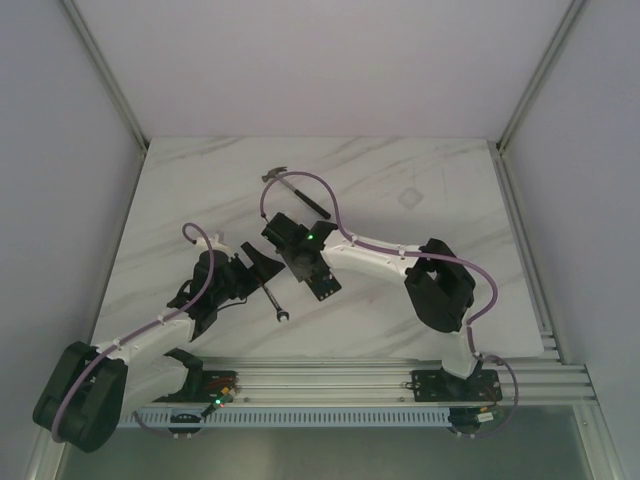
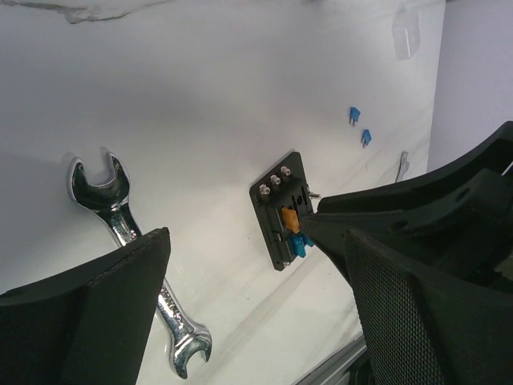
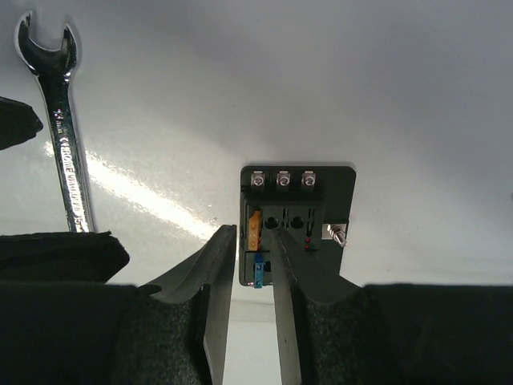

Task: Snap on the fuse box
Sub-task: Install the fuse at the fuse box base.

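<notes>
Fingers (image 3: 215, 277) of the right gripper (image 3: 255, 241) are standing close together astride a blue fuse (image 3: 259, 271) at the near edge of the fuse box (image 3: 298, 200); whether they are pinching it cannot be told. The fuse box is lying flat on the table (image 3: 361, 80), right of the wrench (image 3: 64, 136). The left gripper (image 1: 258, 262) is hanging above the wrench, spread wide, holding nothing
</notes>
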Available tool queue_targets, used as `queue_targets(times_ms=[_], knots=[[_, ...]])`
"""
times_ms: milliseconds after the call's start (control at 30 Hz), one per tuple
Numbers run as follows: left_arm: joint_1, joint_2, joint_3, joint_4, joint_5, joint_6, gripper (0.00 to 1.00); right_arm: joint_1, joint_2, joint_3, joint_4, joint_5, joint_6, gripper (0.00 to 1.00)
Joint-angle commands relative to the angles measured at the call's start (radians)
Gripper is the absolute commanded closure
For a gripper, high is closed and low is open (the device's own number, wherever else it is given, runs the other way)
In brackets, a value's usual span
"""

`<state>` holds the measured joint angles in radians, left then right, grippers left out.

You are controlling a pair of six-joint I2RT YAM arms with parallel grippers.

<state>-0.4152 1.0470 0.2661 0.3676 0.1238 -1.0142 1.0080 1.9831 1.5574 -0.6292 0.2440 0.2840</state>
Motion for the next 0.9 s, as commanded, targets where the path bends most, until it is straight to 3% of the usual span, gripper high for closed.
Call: queue_targets(times_ms=[0, 867], knots=[[-0.002, 0.004, -0.009, 0.004, 0.024, -0.006, 0.03, 0.003, -0.014, -0.03, 0.004, 0.023, 0.014, 0.7], [-0.025, 0.038, -0.001, 0.017, 0.017, -0.015, 0.02, 0.002, 0.046, -0.045, 0.011, -0.003, 0.003, 0.78]])
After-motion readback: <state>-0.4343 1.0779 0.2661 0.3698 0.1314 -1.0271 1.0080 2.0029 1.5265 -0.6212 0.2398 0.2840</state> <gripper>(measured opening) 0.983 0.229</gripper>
